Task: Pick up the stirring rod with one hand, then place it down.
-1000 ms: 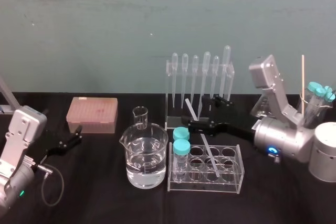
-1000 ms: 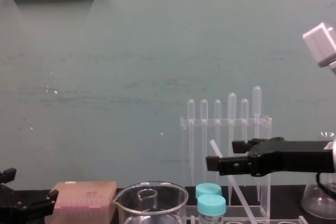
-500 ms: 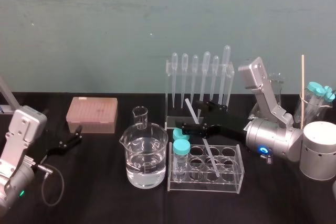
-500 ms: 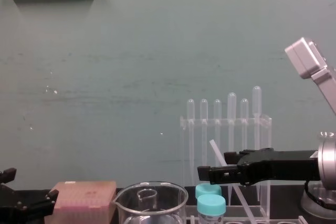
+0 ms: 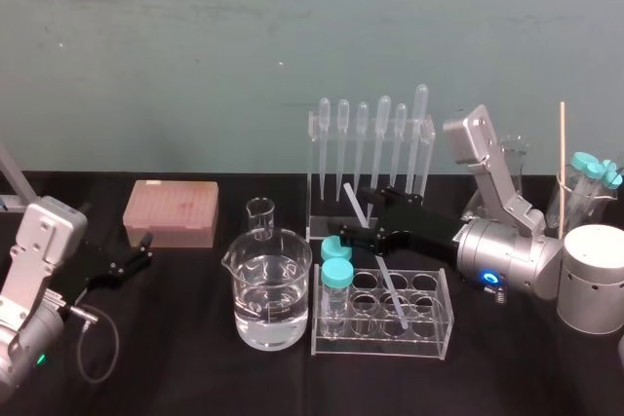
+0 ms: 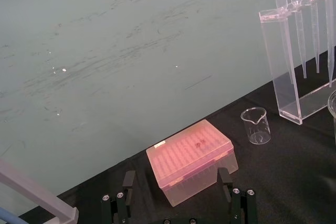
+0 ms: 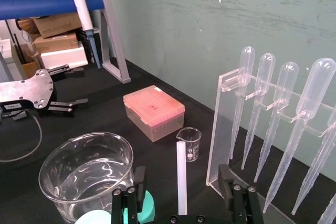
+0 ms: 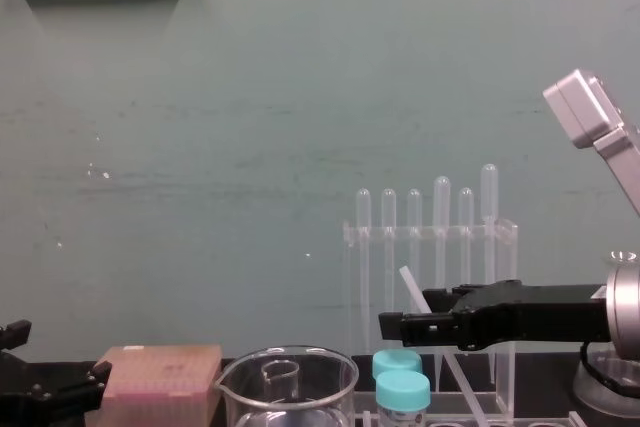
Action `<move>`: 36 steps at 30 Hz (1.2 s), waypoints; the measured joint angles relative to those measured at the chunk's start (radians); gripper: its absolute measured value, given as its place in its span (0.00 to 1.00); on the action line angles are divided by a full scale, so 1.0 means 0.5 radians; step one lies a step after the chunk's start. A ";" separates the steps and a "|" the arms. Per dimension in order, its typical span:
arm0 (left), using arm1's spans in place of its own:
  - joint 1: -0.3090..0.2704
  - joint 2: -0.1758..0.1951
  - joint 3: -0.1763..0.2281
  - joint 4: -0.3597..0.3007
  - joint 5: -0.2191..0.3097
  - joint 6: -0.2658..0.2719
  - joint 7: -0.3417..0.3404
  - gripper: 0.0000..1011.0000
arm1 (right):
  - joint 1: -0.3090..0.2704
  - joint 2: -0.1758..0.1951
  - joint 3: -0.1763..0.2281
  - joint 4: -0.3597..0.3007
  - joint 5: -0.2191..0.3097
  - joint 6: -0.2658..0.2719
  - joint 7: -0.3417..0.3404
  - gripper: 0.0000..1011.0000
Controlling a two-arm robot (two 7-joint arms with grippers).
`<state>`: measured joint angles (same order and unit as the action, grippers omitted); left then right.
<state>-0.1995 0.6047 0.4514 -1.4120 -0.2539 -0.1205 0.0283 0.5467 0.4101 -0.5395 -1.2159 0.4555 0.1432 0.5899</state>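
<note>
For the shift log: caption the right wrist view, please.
Right gripper, fingers open, on either side of the stirring rod, pipette rack beside.

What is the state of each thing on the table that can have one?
stirring rod, tilted in the tube rack, not gripped.
right gripper, open around the rod.
left gripper, open, parked at left.
large beaker, part filled with clear liquid.
small beaker, empty.
two tubes, capped.
pink box, closed.

Close behind the stirring rod (image 7: 181, 179) stands the pipette rack (image 7: 220, 135), capped tubes (image 5: 337, 273) beside.
</note>
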 joint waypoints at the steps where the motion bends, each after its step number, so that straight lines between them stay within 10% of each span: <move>1: 0.000 0.000 0.000 0.000 0.000 0.000 0.000 0.99 | 0.000 0.000 0.000 0.000 0.000 0.000 0.000 0.87; 25: 0.000 0.000 0.000 0.000 0.000 0.000 0.000 0.99 | -0.003 0.003 0.002 -0.005 0.006 0.000 0.000 0.11; 36: 0.000 0.000 0.000 0.000 0.000 0.000 0.000 0.99 | -0.017 0.001 0.013 -0.010 -0.001 -0.053 -0.005 0.07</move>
<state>-0.1995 0.6047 0.4514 -1.4120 -0.2539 -0.1205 0.0283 0.5384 0.4106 -0.5331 -1.2208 0.4550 0.1167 0.5875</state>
